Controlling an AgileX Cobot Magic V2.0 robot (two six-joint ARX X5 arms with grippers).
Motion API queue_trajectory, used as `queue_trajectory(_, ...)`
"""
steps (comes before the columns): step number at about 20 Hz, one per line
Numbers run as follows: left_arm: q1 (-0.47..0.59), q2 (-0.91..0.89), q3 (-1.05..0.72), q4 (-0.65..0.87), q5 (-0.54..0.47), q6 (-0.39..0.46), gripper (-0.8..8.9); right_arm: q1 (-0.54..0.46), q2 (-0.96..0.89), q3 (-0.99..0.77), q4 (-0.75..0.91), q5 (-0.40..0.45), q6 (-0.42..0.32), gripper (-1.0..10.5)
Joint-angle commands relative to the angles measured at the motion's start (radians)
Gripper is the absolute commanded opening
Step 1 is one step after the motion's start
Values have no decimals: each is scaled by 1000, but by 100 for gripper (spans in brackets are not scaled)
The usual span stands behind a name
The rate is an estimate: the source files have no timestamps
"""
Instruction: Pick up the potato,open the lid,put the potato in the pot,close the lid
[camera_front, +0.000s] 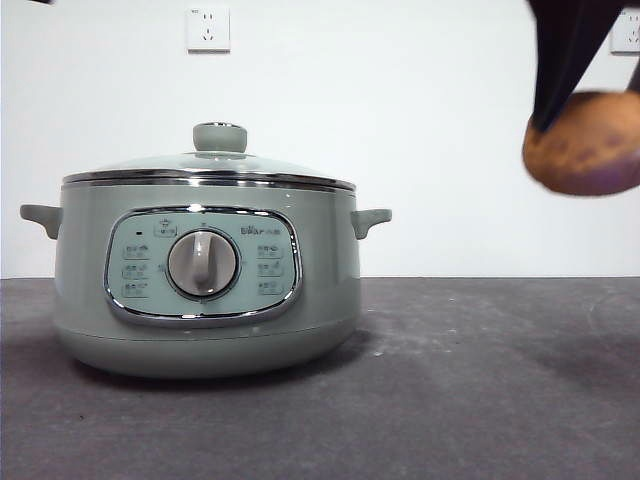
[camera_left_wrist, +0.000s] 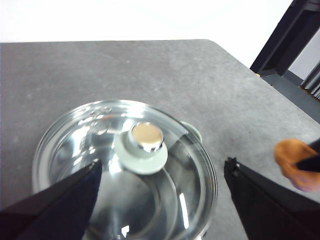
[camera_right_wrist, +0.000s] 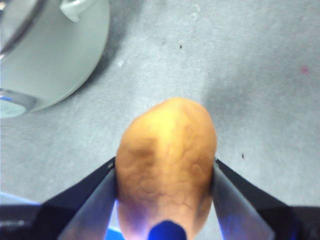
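The sage-green pot (camera_front: 205, 285) stands on the left of the table with its glass lid (camera_front: 210, 165) on it. My right gripper (camera_front: 565, 95) is shut on the orange-brown potato (camera_front: 583, 145) and holds it in the air to the right of the pot; its jaws press both sides of the potato (camera_right_wrist: 167, 167). My left gripper (camera_left_wrist: 160, 170) is open above the lid (camera_left_wrist: 125, 165), still well above and to the left of the green knob (camera_left_wrist: 145, 142), not touching it. The potato also shows in the left wrist view (camera_left_wrist: 297, 162).
The dark grey table (camera_front: 450, 380) stretches right of the pot. A white wall with two sockets (camera_front: 208, 28) stands behind. The pot's side handle (camera_right_wrist: 75, 7) lies close to the right gripper. The table's edge and a black frame (camera_left_wrist: 285, 40) show beyond it.
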Motion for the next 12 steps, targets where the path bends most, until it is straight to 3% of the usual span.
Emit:
queue_trajectory(1, -72, 51, 3, 61, -72, -14, 409, 1, -34, 0, -16, 3, 26, 0)
queue_trajectory(7, -278, 216, 3, 203, -346, -3, 409, 2, -64, 0, -82, 3, 67, 1)
queue_trajectory(9, -329, 273, 3, 253, -457, 48, 408, 2, -64, 0, -87, 3, 68, 1)
queue_trajectory(12, -365, 357, 3, 310, -517, 71, 408, 2, -64, 0, -91, 3, 68, 1)
